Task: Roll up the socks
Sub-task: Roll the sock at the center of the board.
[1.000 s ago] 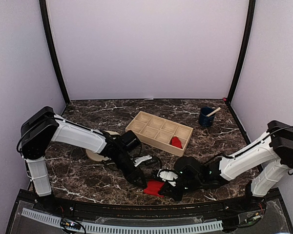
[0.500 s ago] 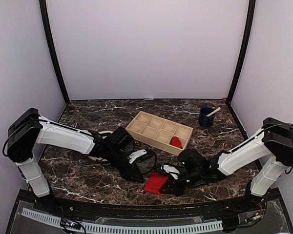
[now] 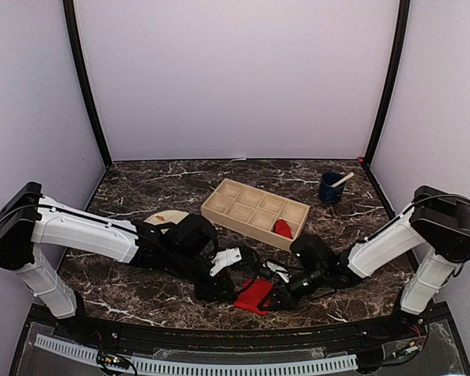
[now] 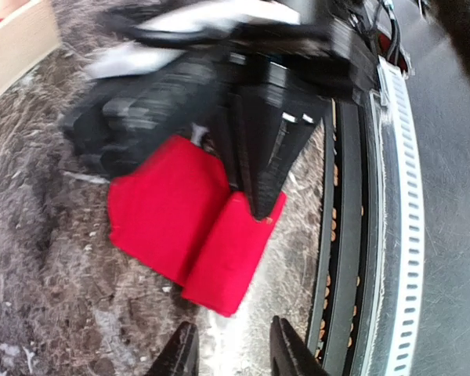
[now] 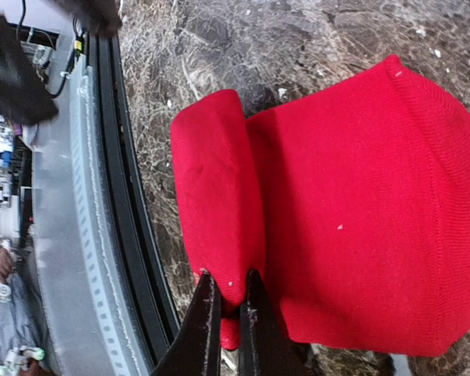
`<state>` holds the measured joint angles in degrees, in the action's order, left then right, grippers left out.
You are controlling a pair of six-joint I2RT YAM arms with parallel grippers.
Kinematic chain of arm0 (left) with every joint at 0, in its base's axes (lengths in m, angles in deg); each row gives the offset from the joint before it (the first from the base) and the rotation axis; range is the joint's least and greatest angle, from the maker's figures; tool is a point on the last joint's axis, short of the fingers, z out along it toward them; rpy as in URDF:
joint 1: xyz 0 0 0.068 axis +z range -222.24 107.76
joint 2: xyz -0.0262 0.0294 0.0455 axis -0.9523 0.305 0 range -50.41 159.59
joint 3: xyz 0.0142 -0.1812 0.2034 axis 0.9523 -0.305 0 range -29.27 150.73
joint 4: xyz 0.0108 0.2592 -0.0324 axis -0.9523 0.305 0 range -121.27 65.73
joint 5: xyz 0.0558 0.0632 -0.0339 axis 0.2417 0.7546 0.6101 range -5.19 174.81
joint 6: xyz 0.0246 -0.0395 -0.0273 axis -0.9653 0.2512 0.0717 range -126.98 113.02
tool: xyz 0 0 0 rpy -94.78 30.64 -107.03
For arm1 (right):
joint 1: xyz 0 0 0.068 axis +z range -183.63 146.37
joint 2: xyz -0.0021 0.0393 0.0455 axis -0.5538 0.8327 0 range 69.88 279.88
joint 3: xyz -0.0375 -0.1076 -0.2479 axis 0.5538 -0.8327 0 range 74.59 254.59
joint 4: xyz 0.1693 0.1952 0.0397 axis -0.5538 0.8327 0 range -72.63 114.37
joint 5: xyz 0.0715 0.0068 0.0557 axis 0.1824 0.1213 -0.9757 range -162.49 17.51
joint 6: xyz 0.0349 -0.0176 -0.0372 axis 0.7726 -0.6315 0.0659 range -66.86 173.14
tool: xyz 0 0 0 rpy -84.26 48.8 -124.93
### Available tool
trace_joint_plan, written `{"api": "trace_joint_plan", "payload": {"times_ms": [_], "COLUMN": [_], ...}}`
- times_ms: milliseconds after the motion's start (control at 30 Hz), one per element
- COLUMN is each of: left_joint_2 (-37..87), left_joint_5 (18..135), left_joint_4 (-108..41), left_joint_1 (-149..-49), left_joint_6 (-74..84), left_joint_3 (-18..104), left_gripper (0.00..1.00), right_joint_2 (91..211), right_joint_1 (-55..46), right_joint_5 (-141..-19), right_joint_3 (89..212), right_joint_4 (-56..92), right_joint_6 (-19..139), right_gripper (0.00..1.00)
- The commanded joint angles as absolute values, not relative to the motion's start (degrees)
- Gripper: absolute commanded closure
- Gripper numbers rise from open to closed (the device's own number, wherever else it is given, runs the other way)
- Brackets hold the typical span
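A red sock [image 3: 254, 295] lies flat on the marble near the front edge, one end folded over into a roll [image 5: 215, 196]. My right gripper [image 5: 227, 313] is shut on that rolled end; it shows in the top view [image 3: 272, 298] at the sock's right. The sock also shows in the left wrist view [image 4: 192, 219]. My left gripper [image 4: 229, 352] is open and empty, just short of the sock's near end; in the top view [image 3: 223, 290] it sits at the sock's left. A second red sock [image 3: 283, 228] sits bundled in the wooden tray.
A wooden compartment tray [image 3: 243, 202] stands behind the arms. A beige plate [image 3: 163, 218] lies partly under my left arm. A blue cup [image 3: 330, 189] with a stick stands at the back right. The black front rail [image 4: 352, 235] runs close beside the sock.
The sock's end is now folded over in my right gripper. My left arm has lifted its gripper slightly, still at the sock's left side. The right arm has stayed about where it was.
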<state>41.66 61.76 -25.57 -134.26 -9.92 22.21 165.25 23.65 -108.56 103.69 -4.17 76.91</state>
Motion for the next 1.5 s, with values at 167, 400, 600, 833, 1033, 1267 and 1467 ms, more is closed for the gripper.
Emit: {"api": "trace_joint_plan", "payload": {"times_ms": [167, 400, 600, 833, 1033, 1267, 1467], "left_joint_2": [42.01, 45.74, 47.81, 47.71, 47.57, 48.96, 50.82], "left_joint_5": [69.38, 73.78, 76.63, 80.78, 79.28, 78.04, 77.98], "left_joint_4": [-25.28, -25.72, -27.15, -29.91, -29.53, -28.68, -28.81], "left_joint_1": [-139.62, -142.44, -143.48, -144.71, -145.17, -145.45, -145.54], "left_joint_6": [-16.3, -20.45, -22.99, -24.96, -25.91, -26.77, -27.28], "left_joint_3": [21.69, 23.36, 24.56, 24.55, 24.54, 24.81, 25.92], "left_gripper": [0.56, 0.47, 0.46, 0.46, 0.46, 0.47, 0.5], "right_joint_2": [169.64, 170.64, 170.68, 171.47, 171.87, 172.22, 172.45], "right_joint_1": [20.45, 20.3, 20.16, 20.17, 20.07, 19.82, 19.82], "right_joint_5": [-116.69, -118.02, -118.39, -118.78, -118.98, -119.87, -120.32], "right_joint_3": [101.54, 101.47, 101.3, 101.7, 101.76, 101.93, 102.26], "right_joint_4": [-8.41, -8.82, -8.83, -8.47, -8.55, -8.65, -8.34], "right_joint_6": [83.52, 84.51, 84.55, 84.05, 83.83, 83.68, 83.55], "right_gripper": [1.0, 1.0, 1.0, 1.0, 1.0, 1.0, 1.0]}}
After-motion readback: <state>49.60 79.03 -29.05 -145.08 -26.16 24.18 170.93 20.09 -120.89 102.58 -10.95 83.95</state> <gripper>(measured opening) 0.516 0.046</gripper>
